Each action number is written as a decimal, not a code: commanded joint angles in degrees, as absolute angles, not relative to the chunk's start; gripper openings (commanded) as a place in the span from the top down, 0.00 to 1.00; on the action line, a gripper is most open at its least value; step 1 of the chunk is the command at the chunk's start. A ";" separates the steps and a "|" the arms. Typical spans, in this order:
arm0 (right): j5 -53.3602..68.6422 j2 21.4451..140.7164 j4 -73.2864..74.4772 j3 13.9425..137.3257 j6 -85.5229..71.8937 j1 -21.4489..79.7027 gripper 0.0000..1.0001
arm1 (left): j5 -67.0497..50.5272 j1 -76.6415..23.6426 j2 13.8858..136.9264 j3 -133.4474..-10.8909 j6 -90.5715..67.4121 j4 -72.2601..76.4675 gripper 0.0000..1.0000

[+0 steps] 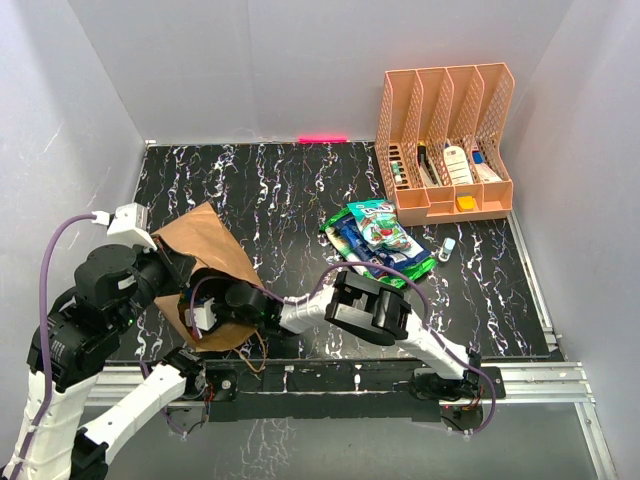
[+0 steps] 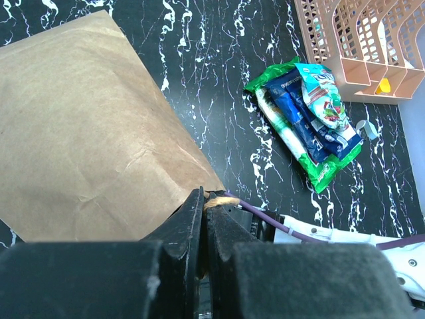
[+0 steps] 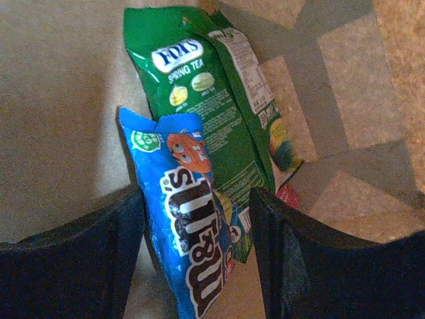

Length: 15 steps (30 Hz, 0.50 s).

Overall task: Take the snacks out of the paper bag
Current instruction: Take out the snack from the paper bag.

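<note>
The brown paper bag (image 1: 205, 245) (image 2: 80, 133) lies on the left of the black marble table with its mouth toward the arms. My left gripper (image 2: 206, 197) is shut on the bag's twisted paper handle (image 2: 219, 199) at the mouth. The right arm (image 1: 290, 312) reaches into the bag, so its jaws are hidden in the top view. Inside the bag, my right gripper (image 3: 196, 252) is open, its fingers on either side of a blue snack packet (image 3: 189, 226). A green packet (image 3: 199, 100) lies behind it. More snacks (image 1: 380, 240) (image 2: 309, 119) lie in a pile on the table.
An orange slotted file rack (image 1: 445, 140) (image 2: 358, 40) with small bottles stands at the back right. A small white item (image 1: 447, 247) lies beside the snack pile. Grey walls close in the table on three sides.
</note>
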<state>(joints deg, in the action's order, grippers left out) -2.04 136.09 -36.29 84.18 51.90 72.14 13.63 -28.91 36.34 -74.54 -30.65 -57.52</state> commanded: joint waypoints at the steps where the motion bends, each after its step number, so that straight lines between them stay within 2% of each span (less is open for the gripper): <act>1: -4.32 136.81 -38.65 85.82 50.05 71.54 0.43 | 12.98 -29.09 36.62 -76.60 -30.62 -57.95 1.00; 7: -1.51 134.18 -35.81 84.08 48.38 71.49 0.63 | 13.41 -29.09 36.34 -76.38 -30.41 -58.10 1.00; 12: 0.65 130.15 -34.87 80.34 46.00 71.63 0.75 | 13.44 -29.09 36.30 -76.25 -30.23 -57.81 1.00; 15: 1.16 127.06 -34.88 77.41 44.14 71.77 0.77 | 13.48 -29.09 36.21 -75.96 -30.08 -57.59 1.00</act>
<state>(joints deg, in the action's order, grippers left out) -0.78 133.80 -34.37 80.27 47.97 71.61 13.67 -28.91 36.34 -74.59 -30.63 -58.24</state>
